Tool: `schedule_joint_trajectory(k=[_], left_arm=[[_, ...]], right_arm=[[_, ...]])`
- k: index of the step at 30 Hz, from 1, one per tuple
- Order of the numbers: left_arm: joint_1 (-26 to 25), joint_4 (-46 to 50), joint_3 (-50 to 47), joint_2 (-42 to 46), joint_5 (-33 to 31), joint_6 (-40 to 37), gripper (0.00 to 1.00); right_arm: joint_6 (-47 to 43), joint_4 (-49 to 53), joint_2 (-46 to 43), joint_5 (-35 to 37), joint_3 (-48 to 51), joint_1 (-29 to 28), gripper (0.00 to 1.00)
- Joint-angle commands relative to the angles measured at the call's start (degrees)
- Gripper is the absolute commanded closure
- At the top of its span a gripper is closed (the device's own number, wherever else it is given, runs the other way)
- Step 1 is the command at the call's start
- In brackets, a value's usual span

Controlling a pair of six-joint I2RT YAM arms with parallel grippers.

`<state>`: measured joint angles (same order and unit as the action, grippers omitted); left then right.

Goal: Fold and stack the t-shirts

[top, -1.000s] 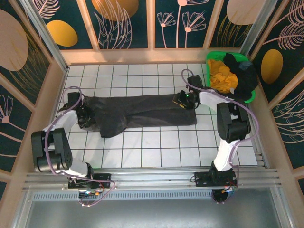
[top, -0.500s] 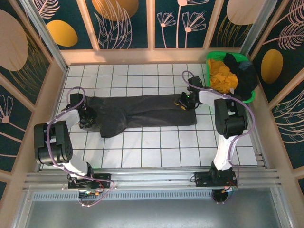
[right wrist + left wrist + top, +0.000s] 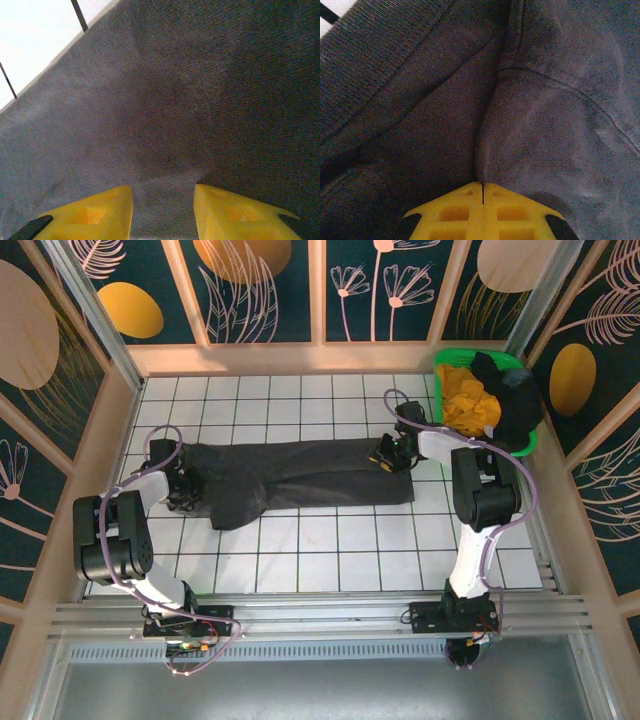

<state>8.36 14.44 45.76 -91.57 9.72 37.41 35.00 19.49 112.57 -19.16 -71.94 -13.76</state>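
From above, the charcoal t-shirt [image 3: 300, 475] lies stretched across the tiled table [image 3: 330, 540]. The left gripper [image 3: 183, 490] is on its left end and the right gripper [image 3: 387, 453] is on its right end.

In the left wrist view, the left gripper is closed tight on a crease of this cloth.

In the right wrist view, the right gripper stands narrowly parted over flat fabric.

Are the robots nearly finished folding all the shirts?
Not nearly. Done: the charcoal t-shirt lies as a long band on the tiles. In hand: the left end effector pinches one end; the right end effector sits open on the other. Left: the mustard-yellow t-shirt and black t-shirt, crumpled in the green basket.
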Motion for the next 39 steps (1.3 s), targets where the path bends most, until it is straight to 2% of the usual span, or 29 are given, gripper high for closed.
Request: schedule_joint_trajectory(k=[1,6,11,21,31,35,37,39], left_arm=[[0.1,3.3,2.1,2.7,-3.8,0.1,1.0],[0.1,6.7,5.0,7.2,-6.6,3.9,1.0],[0.1,10.2,9.6,5.5,-5.9,5.4,1.0],[0.1,20.7,27.1,-8.2,-11.3,-1.5,1.0],[0.1,15.7,29.9,-20.2,-16.5,-3.7,1.0],[0.1,16.4,32.9,-25.2,-19.0,-4.1,0.98],[0.1,16.5,33.5,-26.3,-19.8,-4.4,0.94],[0.0,16.4,33.3,-25.3,-20.0,-4.6,0.77]], right_arm=[[0.5,3.5,1.8,2.9,0.7,-0.2,0.62],[0.0,4.2,2.3,3.8,0.2,0.1,0.63],[-0.5,5.0,3.0,4.2,-0.4,0.2,0.64],[-1.0,5.3,3.7,4.5,-0.8,0.2,0.64],[-0.7,4.4,3.4,4.4,0.7,0.0,0.65],[-0.9,4.2,3.4,4.7,1.4,-0.1,0.65],[-1.0,4.1,3.0,4.7,1.7,-0.1,0.65],[-1.4,3.5,2.2,4.3,1.8,0.0,0.64]])
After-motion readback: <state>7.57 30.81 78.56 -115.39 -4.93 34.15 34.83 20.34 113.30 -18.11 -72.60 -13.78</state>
